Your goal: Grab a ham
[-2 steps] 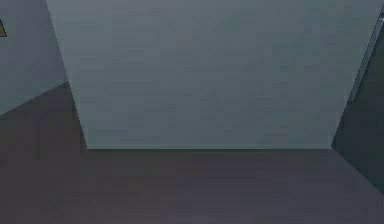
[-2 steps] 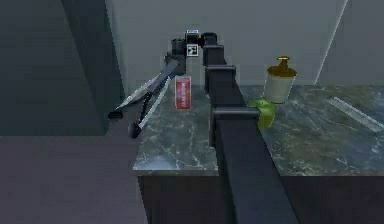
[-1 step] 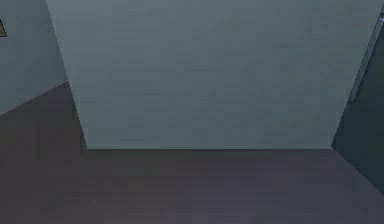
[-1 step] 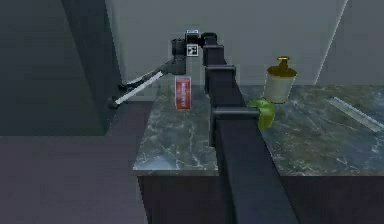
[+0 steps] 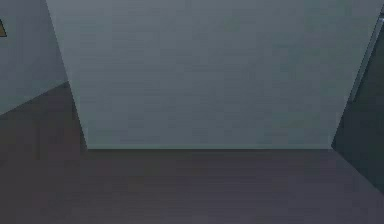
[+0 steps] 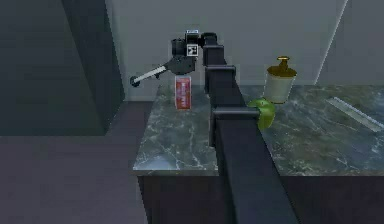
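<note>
– Arm (image 6: 246, 150) nearest cam: dark bar up from bottom edge of arm side view, running out over counter (image 6: 180, 145). Where's the ham?
– Can't tell where ham is. Nothing w/ a shape or colour I'd call ham, so long axis & heading can't be told either.
– What's on the counter then?
– Marble-look top. Red can (image 6: 184, 93) upright, just left of arm, near far-left corner. Green apple (image 6: 265, 112) just right of arm; touching it or not, can't tell. White soap dispenser upright behind apple, by back wall.
– And the business end?
– At arm's far end, left of two white squares (image 6: 190, 44) w/ black marks, sits the gripper (image 6: 143, 76). Fingers (image 6: 152, 73) thin, pale, slanting down-left toward counter's left edge. Dark body is just above can in pic; over, beside or touching, can't tell.
– State? Holding anything?
– Jaw state can't be told from pics. Can stands right at it on the top, so can't tell if it holds anything.
– Any writing, labels?
– Can has pale patch on front, too small to read. Squares' marks are black blocks. Dispenser looks plain.
– Fwd view?
– Grey wall (image 5: 200, 70) close ahead, dark floor (image 5: 190, 190) below it.
</note>
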Robot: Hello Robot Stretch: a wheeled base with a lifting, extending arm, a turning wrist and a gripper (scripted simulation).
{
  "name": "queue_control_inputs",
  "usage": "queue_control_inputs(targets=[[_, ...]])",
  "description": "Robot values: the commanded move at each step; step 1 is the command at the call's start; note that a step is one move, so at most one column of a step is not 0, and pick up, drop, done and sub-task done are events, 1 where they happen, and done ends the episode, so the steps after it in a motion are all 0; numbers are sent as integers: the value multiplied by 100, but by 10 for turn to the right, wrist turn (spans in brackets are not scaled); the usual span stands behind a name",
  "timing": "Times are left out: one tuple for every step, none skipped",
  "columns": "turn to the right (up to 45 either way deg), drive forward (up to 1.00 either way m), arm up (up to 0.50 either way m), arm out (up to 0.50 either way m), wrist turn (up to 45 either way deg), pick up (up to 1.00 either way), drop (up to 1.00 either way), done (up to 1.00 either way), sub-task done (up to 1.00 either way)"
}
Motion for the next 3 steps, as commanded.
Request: queue_control_inputs(targets=[[0, 0, 0, 0, 390, 0, 0, 0, 0], [0, 0, 0, 0, 0, 100, 0, 0, 0], [0, 0, 0, 0, 0, 0, 0, 100, 0]])
